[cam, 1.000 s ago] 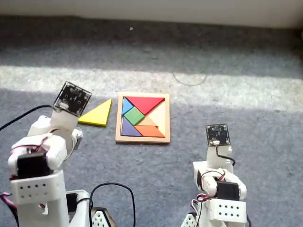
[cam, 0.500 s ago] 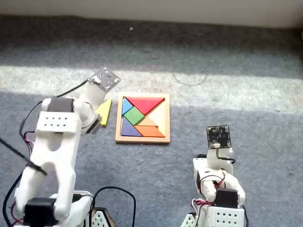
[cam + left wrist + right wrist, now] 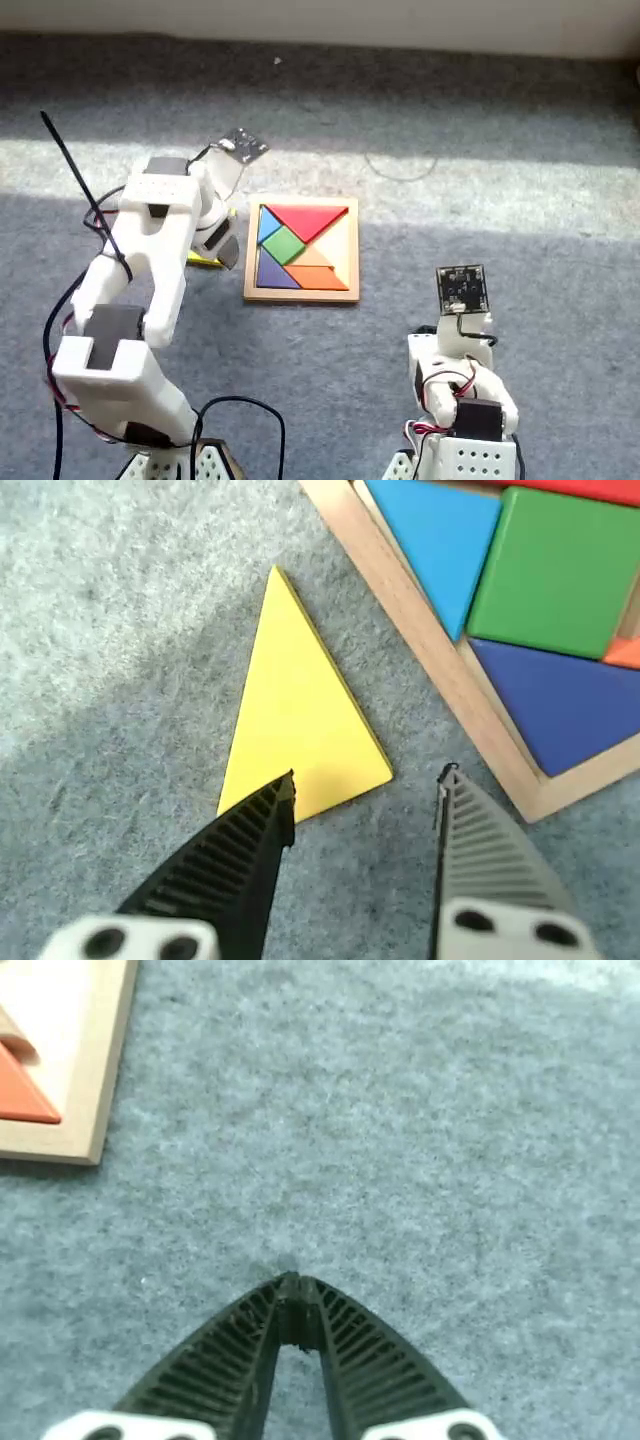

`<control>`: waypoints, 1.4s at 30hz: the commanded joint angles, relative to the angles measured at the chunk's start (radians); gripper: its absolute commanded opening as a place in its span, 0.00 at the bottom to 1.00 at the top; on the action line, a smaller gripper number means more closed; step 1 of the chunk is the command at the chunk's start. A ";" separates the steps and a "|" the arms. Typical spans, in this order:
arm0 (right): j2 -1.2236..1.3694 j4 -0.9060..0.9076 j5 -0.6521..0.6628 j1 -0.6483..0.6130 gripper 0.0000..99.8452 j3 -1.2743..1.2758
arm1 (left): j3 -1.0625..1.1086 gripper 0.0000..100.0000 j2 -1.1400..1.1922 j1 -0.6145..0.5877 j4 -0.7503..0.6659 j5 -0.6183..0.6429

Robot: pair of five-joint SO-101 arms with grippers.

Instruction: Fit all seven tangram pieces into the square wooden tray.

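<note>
Yellow triangle [image 3: 300,730] lies flat on the grey worktop, centre-left of frame, just beside the tray [image 3: 415,610] wall. Left jaws apart, poised over its short edge. Risk: the thin piece skids and jams against the tray. Right jaws together.

The left hand [image 3: 367,773] is spread open over one short edge of the yellow triangle [image 3: 295,715], which lies flat on the grey carpeted worktop [image 3: 120,630] near the frame's centre, just beside the wooden tray [image 3: 432,650]. The tray holds a blue piece [image 3: 430,530], a green square [image 3: 560,570] and a dark-blue triangle [image 3: 570,705].
</note>
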 commanded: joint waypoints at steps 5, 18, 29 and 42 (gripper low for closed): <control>-0.015 0.001 -0.002 0.010 0.01 0.028 | -0.292 0.25 0.229 -0.048 0.098 0.023; -0.015 0.001 -0.002 0.010 0.01 0.028 | -0.610 0.25 0.499 -0.071 0.295 0.021; -0.015 0.001 -0.002 0.010 0.01 0.028 | -0.700 0.25 0.426 -0.051 0.451 0.021; -0.018 0.001 -0.002 0.010 0.01 0.028 | -0.611 0.25 0.323 -0.038 0.512 0.021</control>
